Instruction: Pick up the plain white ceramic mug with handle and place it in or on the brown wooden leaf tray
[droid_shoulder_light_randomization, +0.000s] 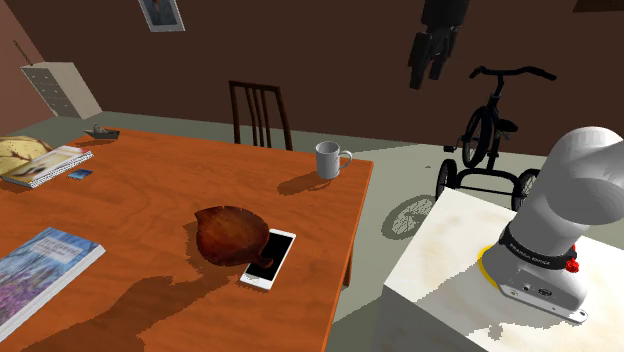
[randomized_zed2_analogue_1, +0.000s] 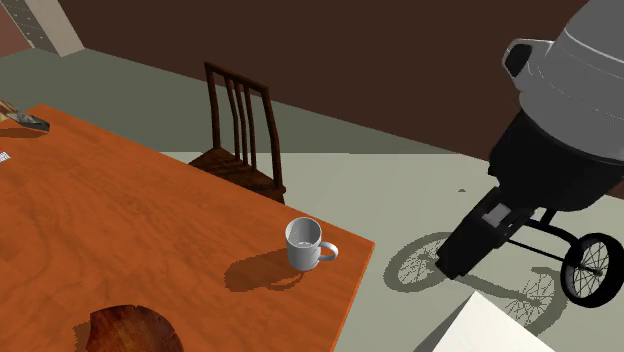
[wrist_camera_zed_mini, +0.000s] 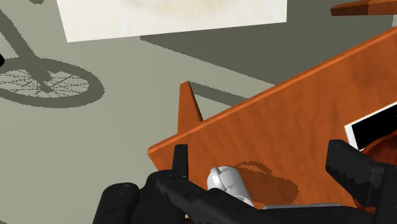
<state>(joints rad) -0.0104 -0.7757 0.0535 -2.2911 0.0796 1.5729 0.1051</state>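
So the white mug (droid_shoulder_light_randomization: 333, 159) is sitting upright on the orange wooden counter (droid_shoulder_light_randomization: 180, 190), up in the middle of the shoulder view, close to the counter's far right corner, with its handle pointing to the frame's right. In the second exterior view the mug (randomized_zed2_analogue_1: 303, 245) is just below centre, again near the counter (randomized_zed2_analogue_1: 120, 220) corner, and you can see down into it. The brown leaf tray (droid_shoulder_light_randomization: 232, 235) is lower centre in the shoulder view, well apart from the mug, with a white-edged phone (droid_shoulder_light_randomization: 269, 259) right up against its right side; can't tell if they overlap. The tray (randomized_zed2_analogue_1: 125, 330) also peeks in at the bottom left of the second exterior view. The gripper (droid_shoulder_light_randomization: 426, 72) hangs at the top of the shoulder view, right of centre, well above the counter and off to the right of the mug, not touching anything. In the wrist view the gripper (wrist_camera_zed_mini: 264, 162) is spread wide with nothing in it, and the mug (wrist_camera_zed_mini: 228, 181) shows between the two black fingers (wrist_camera_zed_mini: 181, 162), nearer one of them, not held. Other stuff: a dark wooden chair (droid_shoulder_light_randomization: 260, 115) behind the counter, a black tricycle (droid_shoulder_light_randomization: 490, 140) on the floor at the right, the white stand (droid_shoulder_light_randomization: 460, 260) lower right, and a book (droid_shoulder_light_randomization: 40, 265) at the lower left.
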